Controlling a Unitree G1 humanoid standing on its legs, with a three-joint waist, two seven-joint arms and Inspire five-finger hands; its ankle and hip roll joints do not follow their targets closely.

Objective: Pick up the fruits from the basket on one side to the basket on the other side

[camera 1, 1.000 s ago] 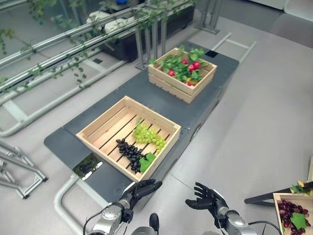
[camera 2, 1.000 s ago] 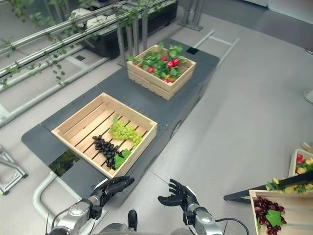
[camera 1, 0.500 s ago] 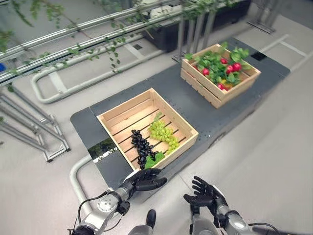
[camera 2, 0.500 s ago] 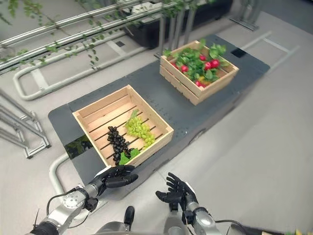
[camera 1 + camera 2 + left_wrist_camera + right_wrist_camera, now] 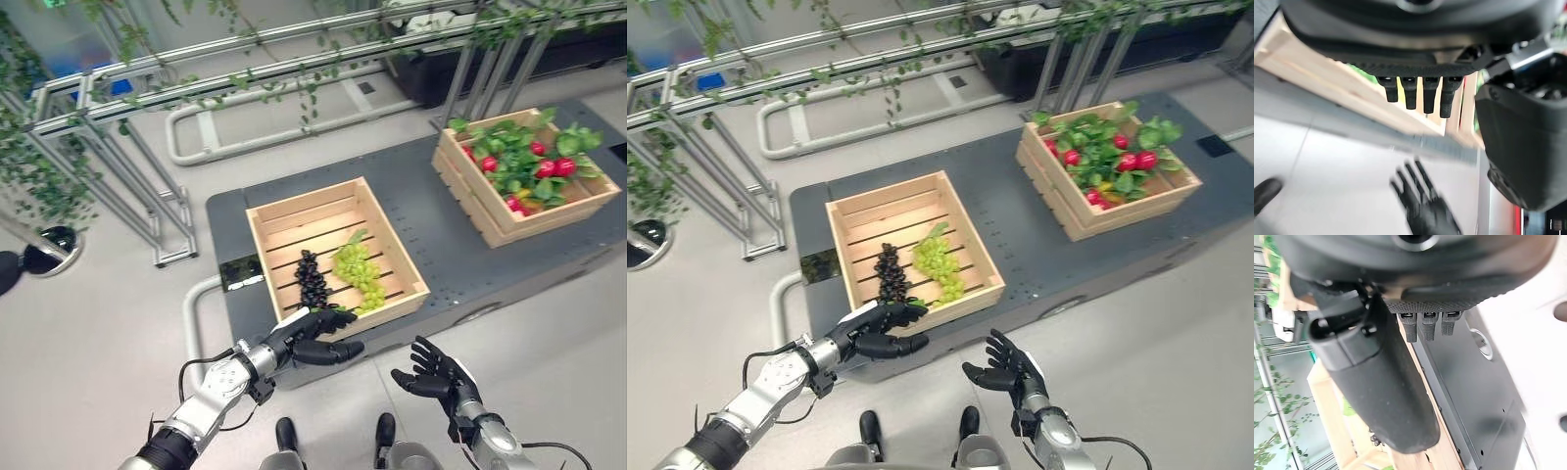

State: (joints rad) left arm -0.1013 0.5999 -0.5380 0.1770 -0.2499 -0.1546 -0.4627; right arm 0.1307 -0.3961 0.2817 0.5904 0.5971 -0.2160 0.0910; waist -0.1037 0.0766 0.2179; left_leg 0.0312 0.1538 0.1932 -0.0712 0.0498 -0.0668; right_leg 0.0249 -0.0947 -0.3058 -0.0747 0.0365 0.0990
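Observation:
A shallow wooden crate (image 5: pixel 294 211) sits on the dark grey platform (image 5: pixel 421 211) and holds a bunch of green grapes (image 5: pixel 359 273) beside a bunch of black grapes (image 5: pixel 313 280). My left hand (image 5: pixel 312 338) hovers open at the crate's near edge, holding nothing. My right hand (image 5: pixel 438 369) is open over the floor, in front of the platform, also empty. A second, deeper crate (image 5: pixel 490 211) at the platform's far right is filled with green leaves and red fruits (image 5: pixel 556 167). In the left wrist view the right hand (image 5: pixel 1422 208) shows below my left fingers (image 5: pixel 1425 98).
Metal pipe frames with trailing green vines (image 5: pixel 245 83) run behind the platform. A folded metal stand (image 5: pixel 157 211) is at the left. A white tube rail (image 5: pixel 196 323) curves off the platform's near left corner. Grey floor lies before the platform.
The camera has swung left, so both crates sit further right. My left hand has reached forward to the near crate's front edge. The right hand stays open higher than the platform top.

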